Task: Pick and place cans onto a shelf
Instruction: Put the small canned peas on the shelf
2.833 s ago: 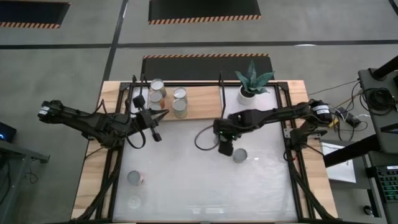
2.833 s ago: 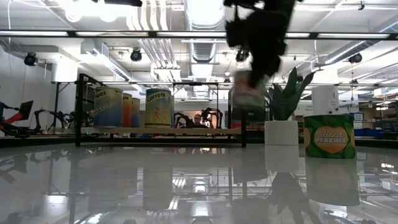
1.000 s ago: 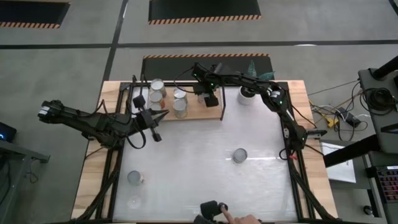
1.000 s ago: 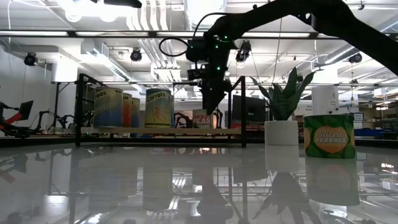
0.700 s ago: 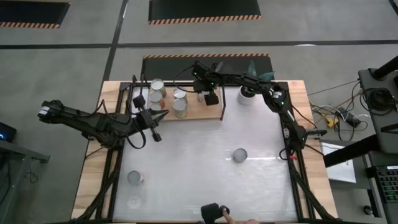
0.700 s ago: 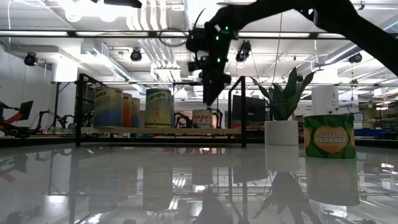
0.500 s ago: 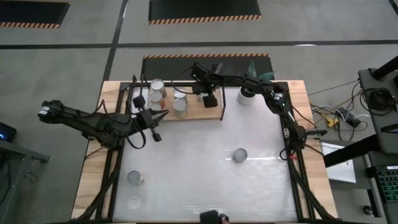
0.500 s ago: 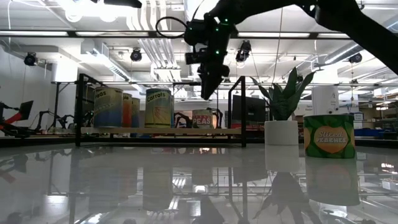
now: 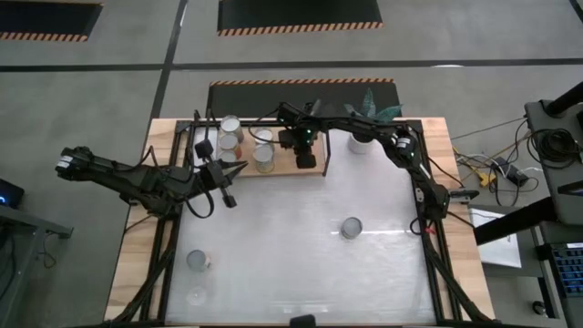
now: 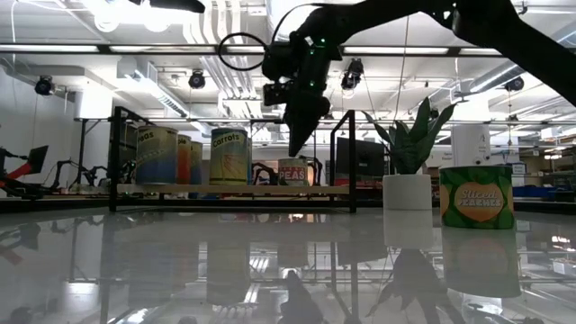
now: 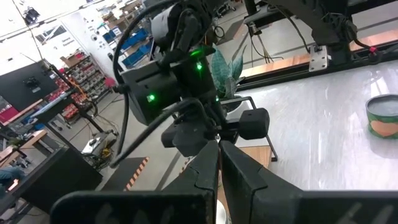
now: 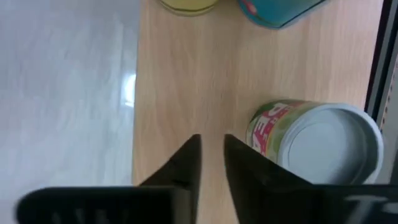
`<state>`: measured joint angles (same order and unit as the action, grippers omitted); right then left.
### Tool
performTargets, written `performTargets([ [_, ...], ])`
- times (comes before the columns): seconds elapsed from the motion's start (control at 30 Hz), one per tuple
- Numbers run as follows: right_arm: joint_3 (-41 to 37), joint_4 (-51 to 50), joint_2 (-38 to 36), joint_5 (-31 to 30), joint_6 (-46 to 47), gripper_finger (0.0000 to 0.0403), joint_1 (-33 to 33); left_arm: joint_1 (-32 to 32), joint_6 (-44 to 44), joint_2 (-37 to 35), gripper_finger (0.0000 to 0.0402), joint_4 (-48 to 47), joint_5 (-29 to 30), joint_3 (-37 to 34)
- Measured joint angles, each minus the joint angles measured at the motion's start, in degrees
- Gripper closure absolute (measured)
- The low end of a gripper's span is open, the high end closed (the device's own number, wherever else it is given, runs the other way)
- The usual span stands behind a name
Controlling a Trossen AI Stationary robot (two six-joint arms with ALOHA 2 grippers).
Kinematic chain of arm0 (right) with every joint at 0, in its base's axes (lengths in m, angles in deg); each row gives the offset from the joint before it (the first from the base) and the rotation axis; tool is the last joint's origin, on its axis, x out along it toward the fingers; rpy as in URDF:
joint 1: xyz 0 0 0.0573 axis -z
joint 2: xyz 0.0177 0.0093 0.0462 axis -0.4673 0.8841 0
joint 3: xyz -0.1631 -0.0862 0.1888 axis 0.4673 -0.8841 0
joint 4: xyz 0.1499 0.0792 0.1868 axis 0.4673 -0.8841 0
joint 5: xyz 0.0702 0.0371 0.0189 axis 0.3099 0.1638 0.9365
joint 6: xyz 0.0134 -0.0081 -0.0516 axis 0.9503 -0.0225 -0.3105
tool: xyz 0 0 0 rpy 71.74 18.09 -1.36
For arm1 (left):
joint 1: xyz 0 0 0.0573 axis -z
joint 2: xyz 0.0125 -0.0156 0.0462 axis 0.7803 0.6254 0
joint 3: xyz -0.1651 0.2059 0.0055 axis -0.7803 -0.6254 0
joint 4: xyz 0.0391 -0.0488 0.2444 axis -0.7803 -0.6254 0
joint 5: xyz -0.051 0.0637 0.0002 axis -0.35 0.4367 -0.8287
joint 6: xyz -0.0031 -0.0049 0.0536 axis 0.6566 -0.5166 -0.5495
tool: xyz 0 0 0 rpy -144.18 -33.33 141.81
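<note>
The right pincer [image 9: 304, 160] hangs above the near edge of the shelf [image 9: 282, 155], its fingers [image 12: 186, 163] drawn almost together with only a thin slit between them and nothing held. Half a second ago it sat a little farther back over the board; it has since drifted toward the desk side and lifted clear. The can [image 12: 314, 144] it brought over now stands upright on the wood just beside those fingers, apart from them, red and green label showing. From desk level that same can [image 10: 293, 172] sits on the shelf under the arm, right of four taller cans [image 10: 228, 157].

From above, the cluster of cans [image 9: 263, 158] at the shelf's left end is unchanged. One can [image 9: 352, 228] stands alone on the white desk [image 9: 301, 264], and another can [image 9: 199, 261] sits near the front left corner, both where they were.

The left pincer [image 9: 229, 173] waits over the desk's left edge, just in front of the shelf, its fingers [image 11: 239, 171] pressed nearly shut and empty, not having moved.
</note>
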<state>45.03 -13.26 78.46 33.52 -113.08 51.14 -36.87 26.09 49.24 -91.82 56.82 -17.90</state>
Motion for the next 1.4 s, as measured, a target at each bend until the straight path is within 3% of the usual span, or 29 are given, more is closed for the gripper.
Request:
performTargets([
  [0.2,-0.84,1.92,0.07,-0.02,0.11,0.0391,0.39,0.00,0.00,0.00,0.0402,-0.02,0.02,0.00],
  [0.7,-3.34,4.51,0.09,-7.30,0.84,0.0394,0.87,0.00,0.00,0.00,0.0402,-0.04,0.02,0.00],
  [1.4,-3.36,6.39,0.09,-7.54,0.48,0.0394,2.13,0.00,0.00,0.00,0.0402,-0.04,0.02,0.00],
])
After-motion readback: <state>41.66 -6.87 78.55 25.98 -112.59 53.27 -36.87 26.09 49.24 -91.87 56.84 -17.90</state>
